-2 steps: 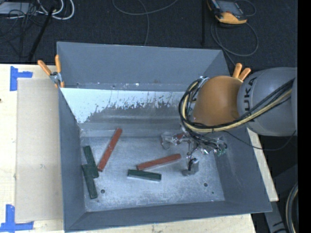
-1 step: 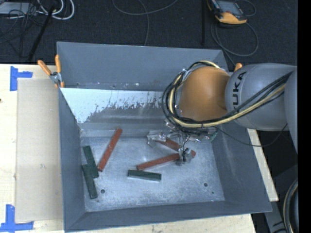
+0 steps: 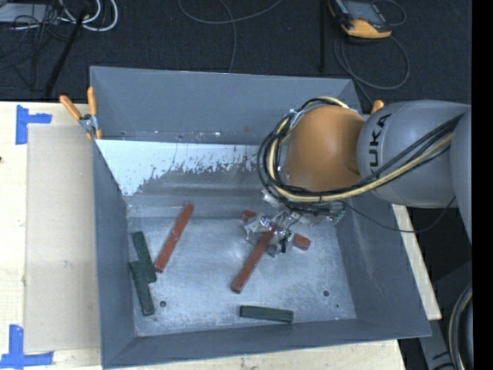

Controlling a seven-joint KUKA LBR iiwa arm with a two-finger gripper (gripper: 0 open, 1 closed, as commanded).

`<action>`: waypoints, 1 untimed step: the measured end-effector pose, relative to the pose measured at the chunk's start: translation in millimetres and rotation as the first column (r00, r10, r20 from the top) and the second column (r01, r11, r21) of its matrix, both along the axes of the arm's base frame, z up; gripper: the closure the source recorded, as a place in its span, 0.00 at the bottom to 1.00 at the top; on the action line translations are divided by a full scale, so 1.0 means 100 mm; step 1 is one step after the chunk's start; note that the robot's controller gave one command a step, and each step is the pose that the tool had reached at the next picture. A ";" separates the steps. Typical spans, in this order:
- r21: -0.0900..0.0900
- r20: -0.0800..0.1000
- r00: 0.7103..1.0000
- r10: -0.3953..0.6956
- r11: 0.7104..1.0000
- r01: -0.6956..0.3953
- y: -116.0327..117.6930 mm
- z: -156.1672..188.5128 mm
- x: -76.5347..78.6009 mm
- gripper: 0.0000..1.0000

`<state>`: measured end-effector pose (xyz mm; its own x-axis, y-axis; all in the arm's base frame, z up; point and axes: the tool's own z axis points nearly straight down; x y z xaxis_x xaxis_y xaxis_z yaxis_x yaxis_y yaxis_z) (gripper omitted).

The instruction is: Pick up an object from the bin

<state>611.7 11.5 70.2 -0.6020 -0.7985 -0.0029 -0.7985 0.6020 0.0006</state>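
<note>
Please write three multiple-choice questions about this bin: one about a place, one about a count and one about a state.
1. Where is the gripper?
A at the far left corner
B at the upper end of the middle red-brown stick
C outside, over the board

2. How many dark green sticks lie in the bin?
A one
B five
C three

3. How does the left red-brown stick lie?
A flat on the floor
B upright
C across the rim

Answers:
1 B: it hangs at that stick's top end.
2 C: two touch at the left, one lies near the front wall.
3 A: its whole length rests on the floor.
</note>
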 end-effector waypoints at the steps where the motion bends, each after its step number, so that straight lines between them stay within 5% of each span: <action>1: -0.002 0.009 0.998 0.070 0.998 -0.070 0.07 2.11 -0.12 1.00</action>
